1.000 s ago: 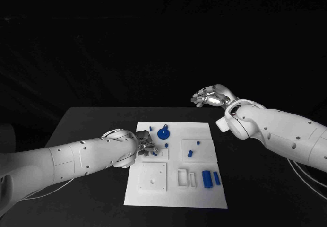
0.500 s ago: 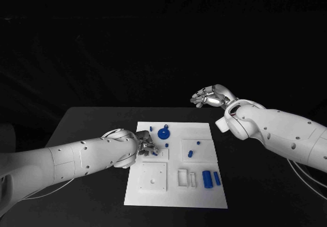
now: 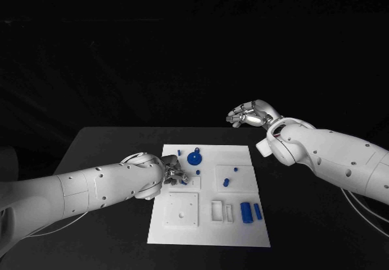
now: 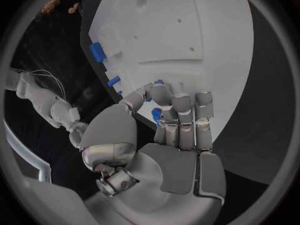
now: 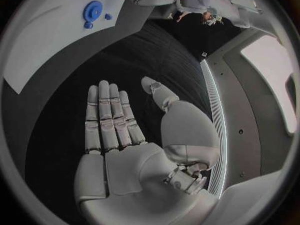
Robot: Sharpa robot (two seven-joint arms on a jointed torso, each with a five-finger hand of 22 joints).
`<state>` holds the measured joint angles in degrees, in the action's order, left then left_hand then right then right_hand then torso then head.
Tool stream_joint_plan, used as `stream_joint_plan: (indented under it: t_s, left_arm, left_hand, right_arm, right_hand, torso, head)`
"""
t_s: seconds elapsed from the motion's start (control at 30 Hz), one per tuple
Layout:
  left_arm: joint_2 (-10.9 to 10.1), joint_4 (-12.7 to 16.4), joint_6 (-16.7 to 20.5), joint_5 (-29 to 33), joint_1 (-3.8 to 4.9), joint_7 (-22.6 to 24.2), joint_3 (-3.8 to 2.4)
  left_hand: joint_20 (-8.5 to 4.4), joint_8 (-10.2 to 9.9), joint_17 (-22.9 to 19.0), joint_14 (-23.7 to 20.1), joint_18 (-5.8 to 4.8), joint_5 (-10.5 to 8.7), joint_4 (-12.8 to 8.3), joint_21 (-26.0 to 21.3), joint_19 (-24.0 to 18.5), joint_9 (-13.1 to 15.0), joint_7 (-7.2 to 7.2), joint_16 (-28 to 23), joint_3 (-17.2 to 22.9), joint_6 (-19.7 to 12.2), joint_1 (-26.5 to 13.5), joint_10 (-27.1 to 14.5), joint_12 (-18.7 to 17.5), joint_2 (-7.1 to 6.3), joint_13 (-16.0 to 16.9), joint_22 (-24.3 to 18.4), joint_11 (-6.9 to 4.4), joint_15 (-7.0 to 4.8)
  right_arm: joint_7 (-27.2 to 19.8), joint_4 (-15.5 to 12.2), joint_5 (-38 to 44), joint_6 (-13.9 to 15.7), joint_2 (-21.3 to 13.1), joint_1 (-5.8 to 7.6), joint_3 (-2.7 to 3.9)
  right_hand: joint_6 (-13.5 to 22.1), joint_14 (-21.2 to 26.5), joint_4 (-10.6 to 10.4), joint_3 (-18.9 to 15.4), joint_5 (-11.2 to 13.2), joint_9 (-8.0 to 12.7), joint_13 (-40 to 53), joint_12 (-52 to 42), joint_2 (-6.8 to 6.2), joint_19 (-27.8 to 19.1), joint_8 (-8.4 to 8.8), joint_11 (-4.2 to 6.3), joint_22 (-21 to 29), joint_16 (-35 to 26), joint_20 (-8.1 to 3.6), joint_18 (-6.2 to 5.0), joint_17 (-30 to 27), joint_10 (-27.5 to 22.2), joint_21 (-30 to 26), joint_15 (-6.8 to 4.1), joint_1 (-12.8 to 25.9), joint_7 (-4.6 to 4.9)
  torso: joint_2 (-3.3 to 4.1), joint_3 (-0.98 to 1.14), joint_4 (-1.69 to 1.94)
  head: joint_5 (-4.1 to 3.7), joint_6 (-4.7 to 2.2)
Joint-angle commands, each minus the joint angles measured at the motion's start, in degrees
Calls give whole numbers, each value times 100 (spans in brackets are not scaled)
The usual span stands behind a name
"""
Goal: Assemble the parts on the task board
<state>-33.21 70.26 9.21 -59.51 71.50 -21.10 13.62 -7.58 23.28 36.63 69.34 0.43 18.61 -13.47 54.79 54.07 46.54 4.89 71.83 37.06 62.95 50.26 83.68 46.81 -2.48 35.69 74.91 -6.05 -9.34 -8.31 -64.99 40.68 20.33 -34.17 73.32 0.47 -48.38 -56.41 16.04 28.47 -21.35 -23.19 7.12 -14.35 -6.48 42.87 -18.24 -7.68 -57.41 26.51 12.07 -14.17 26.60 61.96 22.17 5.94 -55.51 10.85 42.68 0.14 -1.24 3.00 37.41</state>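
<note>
A: Against the frames a second back, nearly nothing has shifted — the left hand sits at the same spot on the board's left edge, and the right hand hangs at the same height off the far right corner, perhaps turned a touch.

B: Where is the part in play?

A: On the task board, at about nine o'clock from the board's middle. In the left wrist view the left hand's fingers are curled in around a small blue part, thumb closing from the side. I read that as a pinch on it, though most of the piece is hidden.

B: And the other hand?

A: Held well clear of the board, flat, fingers straight and the thumb apart, nothing in it.

B: What else lies on the board?

A: A round blue disc toward twelve o'clock, a short blue peg near the centre, two blue cylinders side by side at about four o'clock.

B: How will that small part handle?

A: My guess — light, rigid plastic, smooth enough to slip or twist out of fingertips. Best taken across its sides, low, leaving the end free to seat.
</note>
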Motion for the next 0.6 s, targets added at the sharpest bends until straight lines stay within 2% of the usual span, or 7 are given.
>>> stream_joint_plan:
  t_s: [0.03, 0.3, 0.6]
  left_arm:
    - [14, 37, -203, 36, -14, 32, 5]
    - [6, 38, -244, 64, -14, 56, 5]
    - [10, 23, -204, 92, -15, 69, 5]
  left_hand:
    - [-776, 41, -8, 66, 42, -2, 13, 47, -36, 775, -668, 54, -16, 982, -22, -149, 64, 114, 1, 117, -165, -128]
    - [-787, 67, -34, 64, 49, 152, 37, 116, -50, 873, -696, 230, -31, 1067, -189, -163, 279, 232, 29, 121, -186, -135]
    - [-791, 86, -48, 57, 54, 211, 32, 149, -54, 916, -708, 303, -34, 1092, -269, -174, 371, 272, 38, 120, -194, -143]
  right_arm:
    - [-30, 0, 52, -86, 9, 0, 3]
    - [-20, 6, 78, -108, 15, 0, 3]
    - [-14, 11, 90, -129, 22, 0, 3]
  right_hand:
    - [33, -14, -8, -39, -24, 7, -8, 33, -15, 9, 8, 13, 6, -39, 31, -83, 0, 37, -24, 21, 26, 0]
    - [31, -16, 32, -30, -64, 15, -33, 58, -34, -1, 7, 15, 15, -61, 30, -83, 5, 56, -41, 22, -48, -2]
    - [30, -10, 41, -30, -74, 20, -51, 75, -46, -9, 6, 11, 20, -80, 35, -83, 7, 68, -51, 28, -103, -1]
  torso:
    - [2, 4, -1]
    - [1, 3, -2]
    - [1, 2, 0]
  head:
    - [1, 1]
    - [5, 1]
    - [4, 5]
